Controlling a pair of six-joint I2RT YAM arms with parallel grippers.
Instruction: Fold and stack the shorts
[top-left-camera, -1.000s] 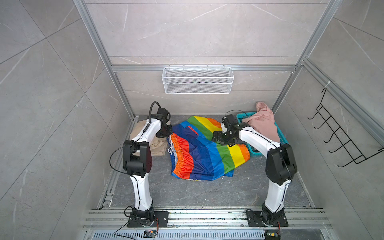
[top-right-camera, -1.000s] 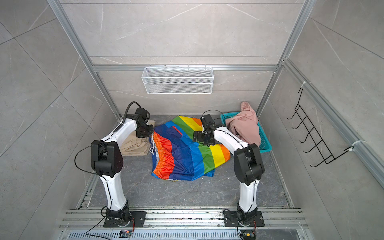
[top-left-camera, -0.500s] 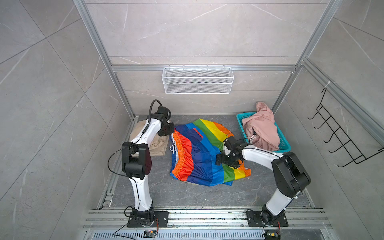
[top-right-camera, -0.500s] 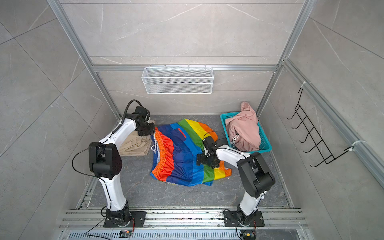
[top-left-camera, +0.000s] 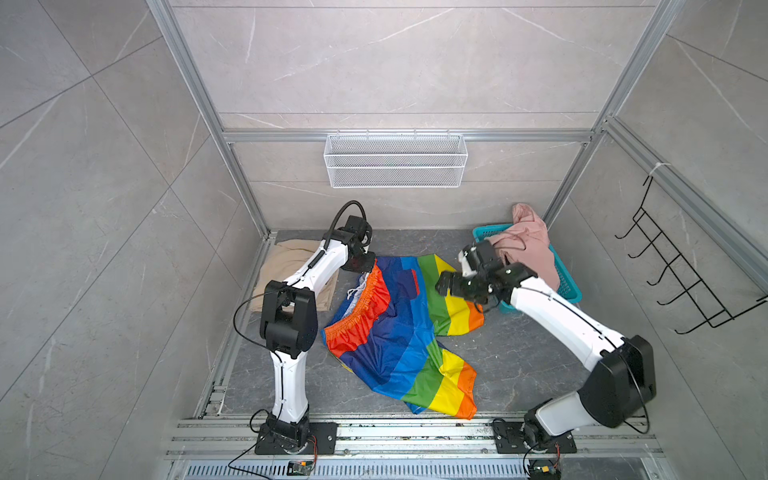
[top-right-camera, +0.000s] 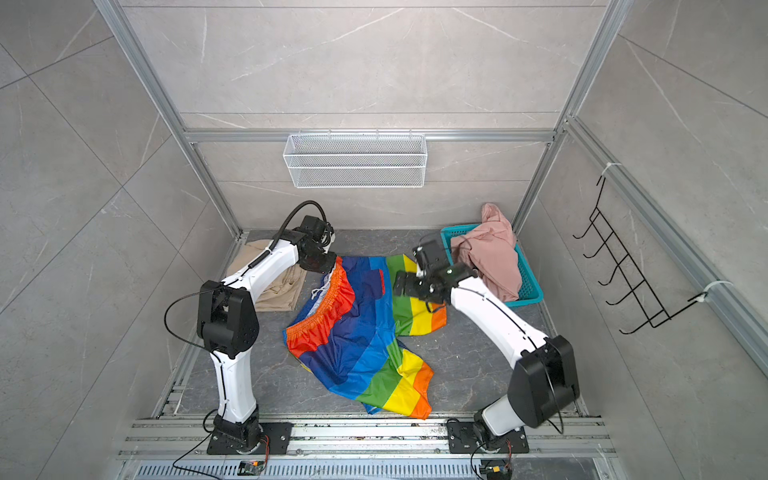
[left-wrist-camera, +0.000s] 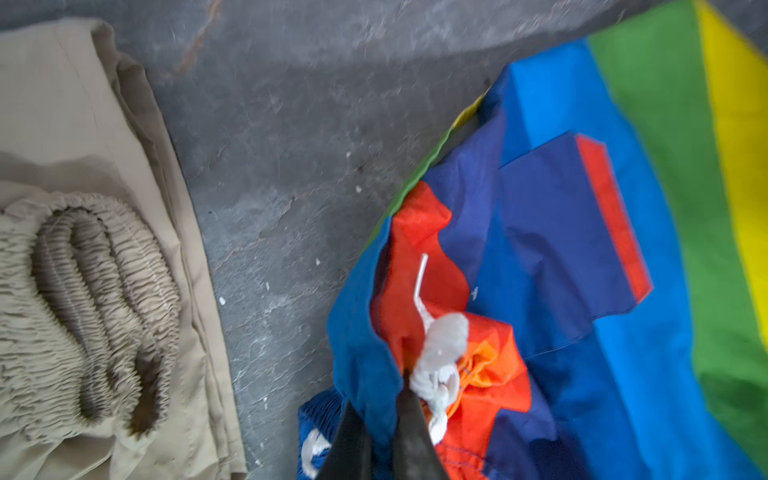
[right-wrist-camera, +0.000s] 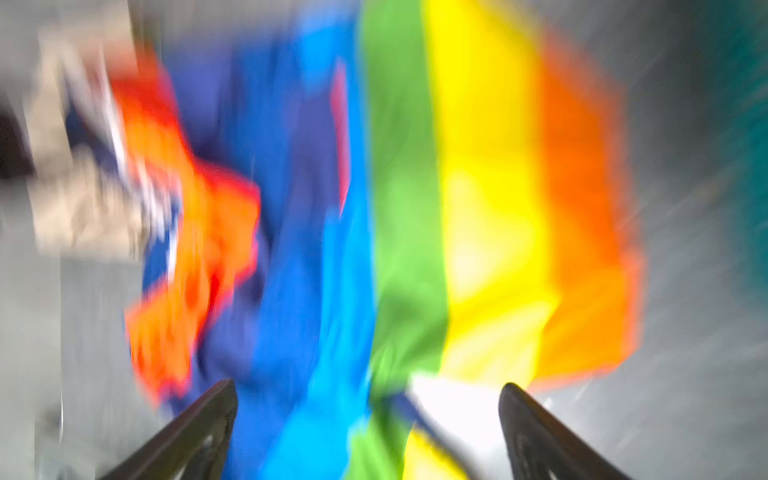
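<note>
We see left gripper (left-wrist-camera: 382, 399) clamped on waistband of rainbow-striped shorts (top-left-camera: 386, 340), spread mid-frame in both top views; right gripper (right-wrist-camera: 368, 386) jaws wide apart above them; beige shorts (top-left-camera: 282, 262) left, pink shorts (top-left-camera: 532, 241) in teal basket (top-left-camera: 567, 291) right.

Grey tiled walls (top-left-camera: 395, 62), dark stone floor (top-left-camera: 519, 353), white wire shelf (top-left-camera: 395, 166), black hook rack (top-left-camera: 681, 272).

Top views look steeply down; wrist views close over rainbow shorts (left-wrist-camera: 582, 249)
</note>
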